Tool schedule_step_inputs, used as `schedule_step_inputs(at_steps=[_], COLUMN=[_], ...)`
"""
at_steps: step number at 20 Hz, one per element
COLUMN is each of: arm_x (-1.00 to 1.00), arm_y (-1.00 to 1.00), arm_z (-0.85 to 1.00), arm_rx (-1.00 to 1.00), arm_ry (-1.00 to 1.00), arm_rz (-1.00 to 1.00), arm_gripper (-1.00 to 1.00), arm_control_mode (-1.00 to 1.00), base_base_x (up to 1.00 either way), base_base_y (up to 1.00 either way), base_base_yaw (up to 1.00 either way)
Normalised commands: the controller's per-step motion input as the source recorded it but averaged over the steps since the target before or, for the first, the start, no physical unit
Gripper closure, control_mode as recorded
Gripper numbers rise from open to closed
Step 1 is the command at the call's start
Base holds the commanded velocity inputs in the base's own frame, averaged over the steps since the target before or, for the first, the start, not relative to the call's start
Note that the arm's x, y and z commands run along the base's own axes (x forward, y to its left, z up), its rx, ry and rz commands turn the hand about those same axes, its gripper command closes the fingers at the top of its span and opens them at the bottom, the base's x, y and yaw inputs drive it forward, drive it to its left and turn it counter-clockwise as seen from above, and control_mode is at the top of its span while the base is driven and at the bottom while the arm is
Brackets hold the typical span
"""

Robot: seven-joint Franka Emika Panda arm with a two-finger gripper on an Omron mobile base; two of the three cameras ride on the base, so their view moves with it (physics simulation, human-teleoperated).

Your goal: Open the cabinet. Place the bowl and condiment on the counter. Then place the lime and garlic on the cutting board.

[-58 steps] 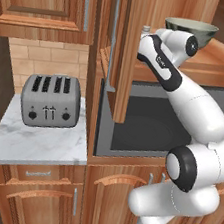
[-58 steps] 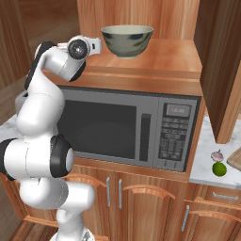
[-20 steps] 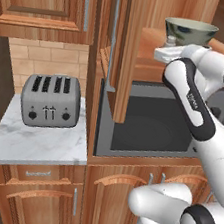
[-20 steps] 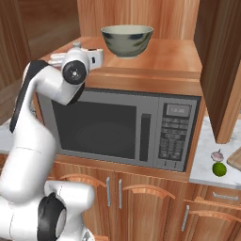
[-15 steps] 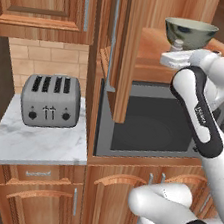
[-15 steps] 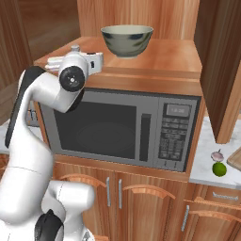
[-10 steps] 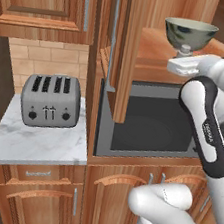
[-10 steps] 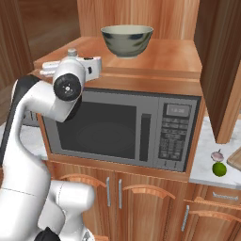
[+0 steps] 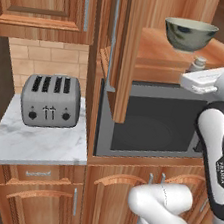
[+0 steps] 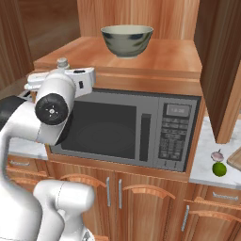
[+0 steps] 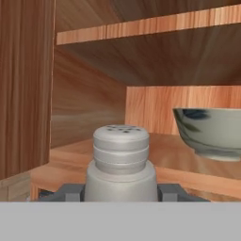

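Cabinet standing open above the microwave, door swung out toward the toaster side, long grey bar handle on the door's edge. Bowl resting upright on the cabinet's bottom shelf directly over the microwave, toward the back, dark outside and pale within; seen again in the left base view and at the right of the hand view. Condiment held upright in the gripper, in the air in front of that same shelf over the microwave, perforated rounded cap uppermost, well apart from the bowl; visible as a small pale cap just above the white hand in the right base view and likewise in the left base view. Gripper level with the shaker's lower body, one dark fingertip on each side of it, jaws partly spread around the bottle; the pads hold the bottle, both tips right against its sides. Counter of white marble beside the microwave, bearing the garlic and the lime, the two just beside each other, lime nearer the front edge. Corner of the cutting board just beyond them at the frame edge. Toaster on a separate marble stretch on the microwave's other side
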Motion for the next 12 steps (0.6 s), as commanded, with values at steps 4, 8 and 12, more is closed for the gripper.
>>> schedule_step_inputs(at_steps=[4,8,12], arm_x=[-0.58,-0.05,-0.07], arm_y=[-0.02,0.00,0.00], arm_z=[0.00,0.00,0.00], arm_rx=[0.00,0.00,0.00], arm_ry=[0.00,0.00,-0.04], arm_rz=[0.00,0.00,0.00], arm_gripper=[1.00,1.00,1.00], arm_control_mode=[-1.00,-1.00,1.00], base_base_x=[0.00,0.00,-0.29], base_base_y=[0.00,0.00,-0.05], base_base_yaw=[0.00,0.00,-0.01])
